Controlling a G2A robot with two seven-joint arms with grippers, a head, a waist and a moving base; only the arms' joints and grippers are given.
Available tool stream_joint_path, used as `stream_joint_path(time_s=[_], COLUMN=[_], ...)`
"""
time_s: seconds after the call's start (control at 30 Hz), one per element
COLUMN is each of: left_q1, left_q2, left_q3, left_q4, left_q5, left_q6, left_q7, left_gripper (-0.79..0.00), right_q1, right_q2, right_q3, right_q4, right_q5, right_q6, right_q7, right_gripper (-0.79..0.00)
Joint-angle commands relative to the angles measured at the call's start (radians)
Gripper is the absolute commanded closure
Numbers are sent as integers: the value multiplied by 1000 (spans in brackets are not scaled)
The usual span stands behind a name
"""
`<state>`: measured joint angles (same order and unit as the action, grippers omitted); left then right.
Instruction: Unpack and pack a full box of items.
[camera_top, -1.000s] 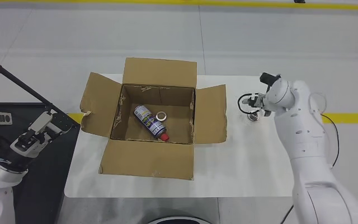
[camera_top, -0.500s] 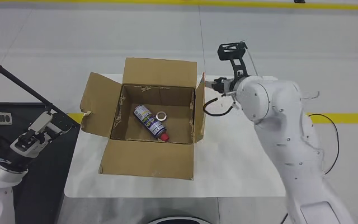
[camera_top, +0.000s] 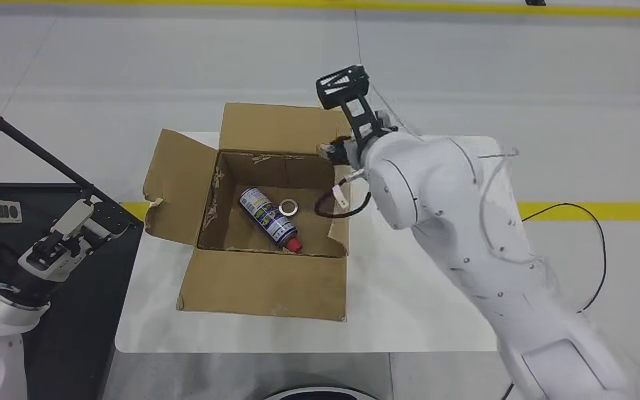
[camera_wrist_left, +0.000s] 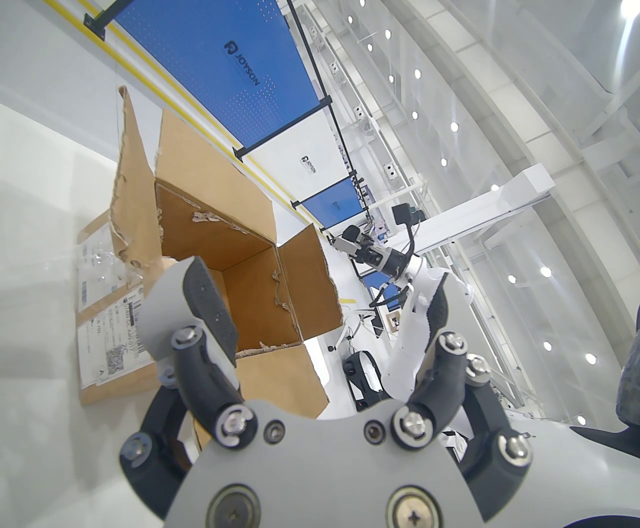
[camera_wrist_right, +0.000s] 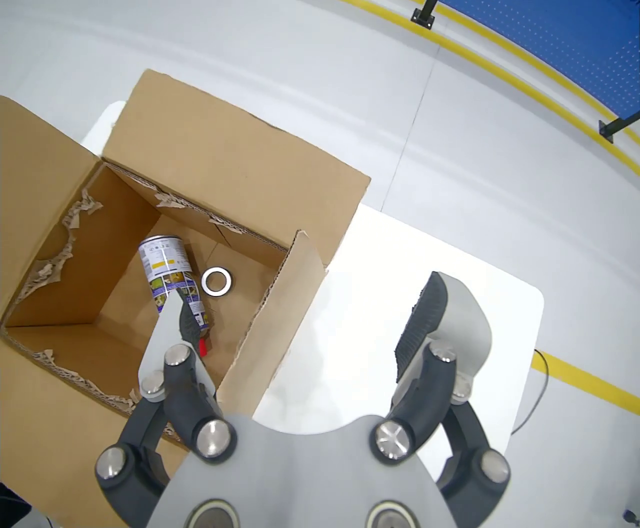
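The left claw is held out past the desk's left edge, not over the desk. Its fingers are spread wide apart, and nothing is held between them.

A big brown box is set on the left half of the desk, close to the back edge. It is open at the top. A spray can is laid on its side on the box floor. A small silver ring is laid flat just beside the can, on the side toward the desk's right edge.

The right flap of the box is stood up straight.

The right claw is held up over that flap. Its fingers are spread apart and nothing is held. One finger is seen over the inside of the box, and the other over the bare desk. It cannot be told if the flap is touched.
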<state>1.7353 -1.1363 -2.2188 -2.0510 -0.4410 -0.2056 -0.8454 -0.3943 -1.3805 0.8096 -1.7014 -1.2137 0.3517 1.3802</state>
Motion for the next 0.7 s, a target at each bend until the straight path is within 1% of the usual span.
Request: stream_joint_path(time_s=[0.0, 0.07, 0.2, 0.47, 0.57, 0.67], left_q1=[0, 0, 0, 0, 0, 0], left_q2=[0, 0, 0, 0, 0, 0], left_q3=[0, 0, 0, 0, 0, 0], left_q4=[0, 0, 0, 0, 0, 0], left_q5=[0, 0, 0, 0, 0, 0], left_q6=[0, 0, 0, 0, 0, 0], left_q7=[0, 0, 0, 0, 0, 0], left_gripper=[-785, -785, -785, -785, -785, -785], right_q1=[19, 32, 18, -49, -53, -34], right_q2=[-9, -16, -23, -34, -42, -58], right_q3=[-19, -25, 2, 50, 35, -5], right_q4=[15, 35, 65, -15, -24, 18], right_q5=[-15, -27, -33, -49, -27, -10], right_q6=[16, 19, -12, -38, -56, -67], right_q7=[43, 70, 100, 127, 142, 142], right_gripper=[-785, -785, -785, -785, -785, -785])
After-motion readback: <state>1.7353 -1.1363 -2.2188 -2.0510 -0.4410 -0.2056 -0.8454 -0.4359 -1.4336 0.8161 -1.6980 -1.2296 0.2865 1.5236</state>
